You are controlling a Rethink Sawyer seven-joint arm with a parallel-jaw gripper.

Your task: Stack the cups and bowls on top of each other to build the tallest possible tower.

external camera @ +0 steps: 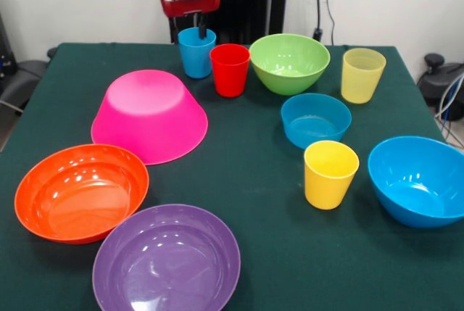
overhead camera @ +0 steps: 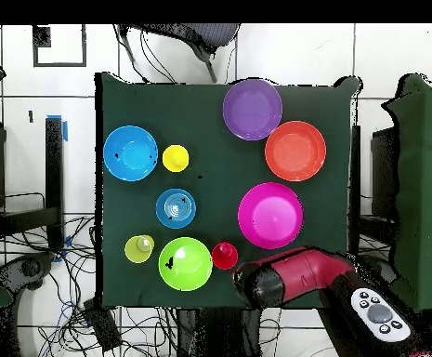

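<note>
Purple bowl (external camera: 167, 260) cropped, end effector (external camera: 201, 33) half-hidden

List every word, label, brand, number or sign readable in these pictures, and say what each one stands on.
None can be read.
The glossy plastic bowls, such as the upside-down large pink bowl, and the plain plastic cups, such as the red cup, bear no print.
The grey button pad on the red and black arm shows small marks, too small to read.
The gripper shows no label.
</note>
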